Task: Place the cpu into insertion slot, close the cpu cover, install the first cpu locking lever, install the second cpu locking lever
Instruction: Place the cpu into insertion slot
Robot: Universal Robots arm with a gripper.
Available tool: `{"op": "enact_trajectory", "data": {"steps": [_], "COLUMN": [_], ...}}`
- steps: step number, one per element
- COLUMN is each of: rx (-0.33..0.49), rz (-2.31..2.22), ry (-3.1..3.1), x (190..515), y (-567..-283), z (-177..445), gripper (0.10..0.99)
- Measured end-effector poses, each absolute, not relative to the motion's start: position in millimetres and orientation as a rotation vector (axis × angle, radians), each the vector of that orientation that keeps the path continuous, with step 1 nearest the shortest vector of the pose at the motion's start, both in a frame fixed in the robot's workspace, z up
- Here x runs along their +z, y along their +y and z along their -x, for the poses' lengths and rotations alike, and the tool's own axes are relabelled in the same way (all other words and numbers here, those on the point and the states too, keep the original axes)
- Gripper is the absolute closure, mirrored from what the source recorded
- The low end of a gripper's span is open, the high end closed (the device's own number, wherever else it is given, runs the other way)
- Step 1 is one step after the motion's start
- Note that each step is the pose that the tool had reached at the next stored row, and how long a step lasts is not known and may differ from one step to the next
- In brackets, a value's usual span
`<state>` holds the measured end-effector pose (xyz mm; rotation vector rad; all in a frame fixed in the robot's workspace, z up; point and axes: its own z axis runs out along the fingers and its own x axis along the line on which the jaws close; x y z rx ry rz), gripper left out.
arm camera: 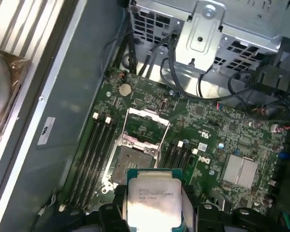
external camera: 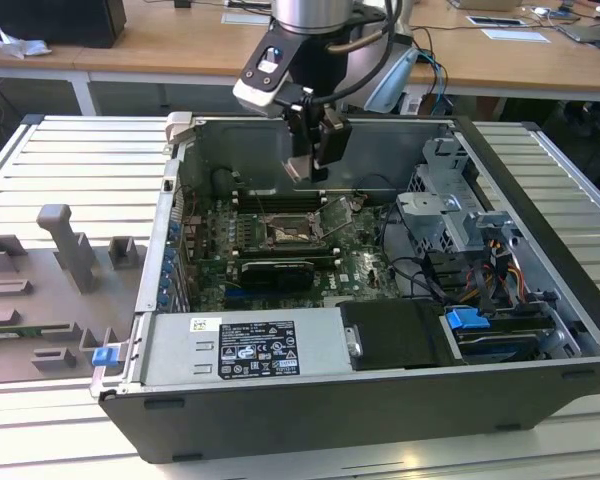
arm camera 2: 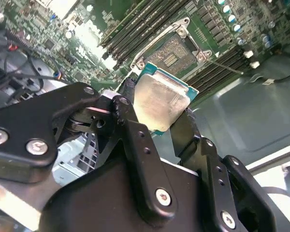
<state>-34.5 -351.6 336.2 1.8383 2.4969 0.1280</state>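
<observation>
Off at the exterior view's left, on the ribbed table (external camera: 40, 150), a grey moulded fixture (external camera: 50, 280), well apart from the work. Further right, an open computer case (external camera: 280, 430) lying on its side, with a labelled power supply (external camera: 245, 348) along the near edge and the green motherboard (external camera: 365, 268) behind it. Near the board's middle, the insertion slot (external camera: 285, 233), dark centre bare, no chip seated. Just beside it towards the exterior view's right, the cpu cover (external camera: 335, 213), tilted up on its hinge edge and not lying on the socket. Above the slot and clear of the board, the gripper (external camera: 315, 170) at the end of the arm. Pinching the cpu (arm camera 2: 159, 101) by two opposite edges, black fingers (arm camera 2: 183, 130) pressed against its sides in both wrist views, pale metal face turned to the cameras. Held in the air, apart from the socket. Beyond the chip in the first wrist view, slot and raised cover, flanked by long empty memory slots (arm camera: 89, 150). At the exterior view's far right, a grey drive cage (external camera: 445, 205) and, nearer, a blue tab (external camera: 467, 320).
</observation>
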Motion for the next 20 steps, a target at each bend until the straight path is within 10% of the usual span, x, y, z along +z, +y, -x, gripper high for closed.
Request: {"op": "enact_trajectory", "data": {"steps": [20], "rx": [0.116], "rz": [-2.024], "ry": [2.337], "x": [318.4], "y": [-350.7], "z": [34.6], "gripper": [0.549]}}
